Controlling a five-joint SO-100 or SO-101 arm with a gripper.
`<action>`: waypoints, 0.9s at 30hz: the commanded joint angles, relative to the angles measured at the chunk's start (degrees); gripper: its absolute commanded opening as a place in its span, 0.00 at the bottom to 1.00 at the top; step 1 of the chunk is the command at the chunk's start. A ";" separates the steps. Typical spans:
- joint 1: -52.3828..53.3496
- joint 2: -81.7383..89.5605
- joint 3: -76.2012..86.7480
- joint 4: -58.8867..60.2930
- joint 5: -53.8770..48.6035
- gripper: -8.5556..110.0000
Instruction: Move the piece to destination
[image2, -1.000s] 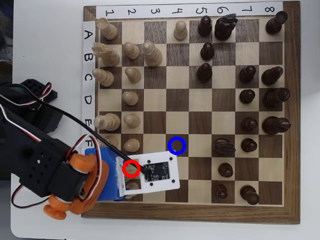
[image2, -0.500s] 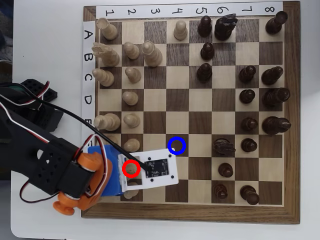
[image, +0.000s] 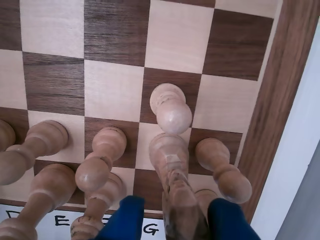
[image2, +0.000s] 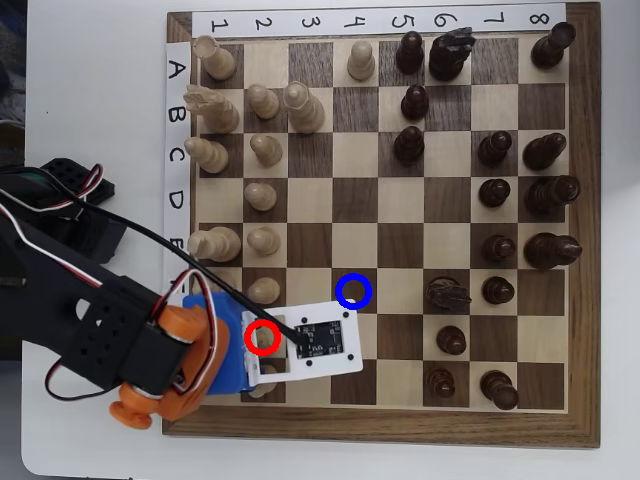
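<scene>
Reading 1–8, A–E along chessboard (image2: 585, 250) edges; arm reaching over near corner, gripper (image: 172, 220) blue fingers (image: 122, 217) spread around piece (image: 172, 165), grip unclear.

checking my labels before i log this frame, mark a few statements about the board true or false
1. The blue-ringed square is a dark square. True.
2. A dark piece stands in that square. False: it is empty.
3. In the overhead view the red ring lies right of the blue one. False: it lies left of it and lower, over the arm.
4. The wrist view shows only light pieces. True.
5. In the overhead view the dark pieces crowd the board's left side. False: they stand on the right.
</scene>
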 joint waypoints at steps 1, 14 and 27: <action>1.32 0.26 0.00 -2.20 -0.62 0.21; 1.93 -0.35 0.26 -2.72 -0.79 0.19; 2.99 -0.44 -1.32 -3.25 6.50 0.07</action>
